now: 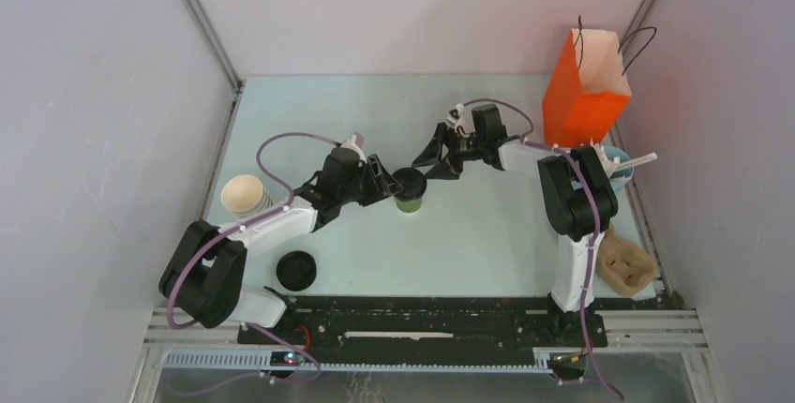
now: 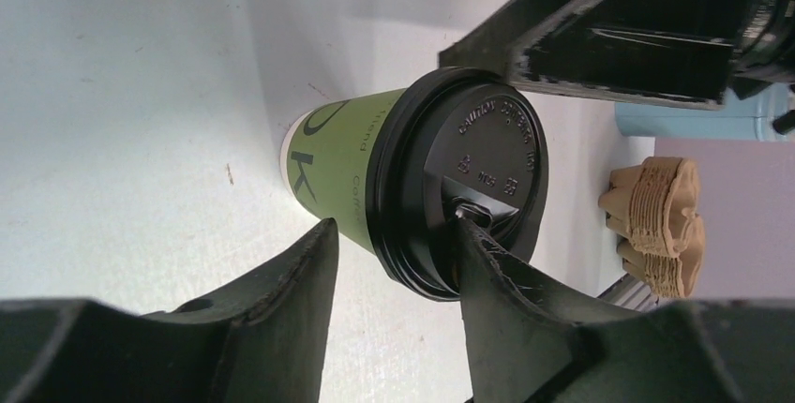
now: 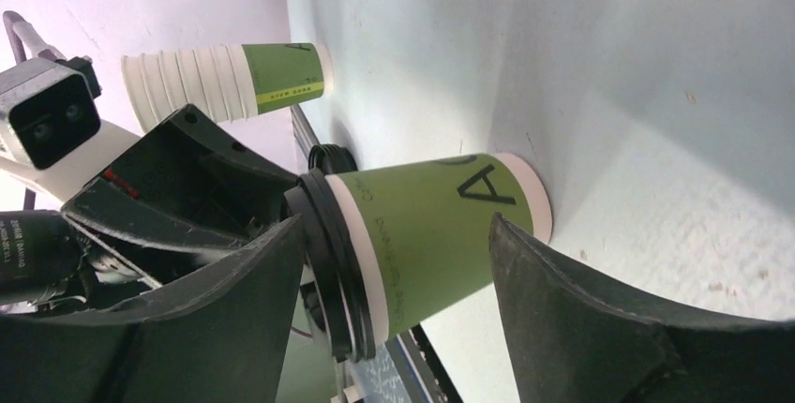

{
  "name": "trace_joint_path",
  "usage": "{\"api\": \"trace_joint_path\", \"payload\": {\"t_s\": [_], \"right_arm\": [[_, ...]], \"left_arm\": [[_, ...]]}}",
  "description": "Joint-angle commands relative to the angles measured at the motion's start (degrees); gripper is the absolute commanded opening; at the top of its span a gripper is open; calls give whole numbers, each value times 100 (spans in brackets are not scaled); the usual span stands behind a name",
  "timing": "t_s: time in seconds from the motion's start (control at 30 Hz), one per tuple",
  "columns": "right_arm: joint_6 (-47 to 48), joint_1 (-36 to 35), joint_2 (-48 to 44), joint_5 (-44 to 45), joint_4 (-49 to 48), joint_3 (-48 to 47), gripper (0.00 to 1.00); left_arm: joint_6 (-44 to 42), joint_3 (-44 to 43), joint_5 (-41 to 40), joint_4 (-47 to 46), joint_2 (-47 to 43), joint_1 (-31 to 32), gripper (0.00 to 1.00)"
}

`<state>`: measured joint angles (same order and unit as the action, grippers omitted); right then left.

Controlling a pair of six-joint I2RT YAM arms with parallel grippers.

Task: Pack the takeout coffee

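White walls (image 1: 394, 9) close in one pale mint table (image 1: 375, 112) on three sides, and a single orange paper bag (image 1: 586, 94) with black cord handles stands upright at the table's far right, its mouth open. There is one takeout coffee (image 1: 409, 189) in view, an olive-green cup capped with a black lid. It stands upright on the table well to the left of the bag and somewhat nearer the arm bases, roughly at mid-table. Both of the two arms reach to it. The left gripper (image 2: 394, 230) comes in from the side away from the bag and is half open across the rim of the takeout coffee, one finger lying on the lid's top by the sip hole, the other against the green wall just under the rim. The right gripper (image 3: 398, 225) sits on the bag's side of the cup with its jaws spread wide; the cup shows between them with a gap at each finger, so it holds nothing. One nested stack of lidless cups (image 1: 246, 195) stands far left of the bag, beyond the left arm. One low stack of loose black lids (image 1: 296, 270) lies nearer the bases on that same far side. One pale blue tub (image 1: 622, 156) sits just in front of the bag, and one brown moulded cup carrier (image 1: 626, 264) lies nearer still, at the table's near right corner.
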<state>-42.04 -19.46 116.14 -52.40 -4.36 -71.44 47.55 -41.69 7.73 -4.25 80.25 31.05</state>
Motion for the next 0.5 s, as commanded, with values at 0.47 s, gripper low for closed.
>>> {"api": "trace_joint_path", "payload": {"t_s": [0.47], "right_arm": [[610, 4, -1141, -27, 841, 516, 82]], "left_arm": [[-211, -820, 747, 904, -337, -535, 86]]}}
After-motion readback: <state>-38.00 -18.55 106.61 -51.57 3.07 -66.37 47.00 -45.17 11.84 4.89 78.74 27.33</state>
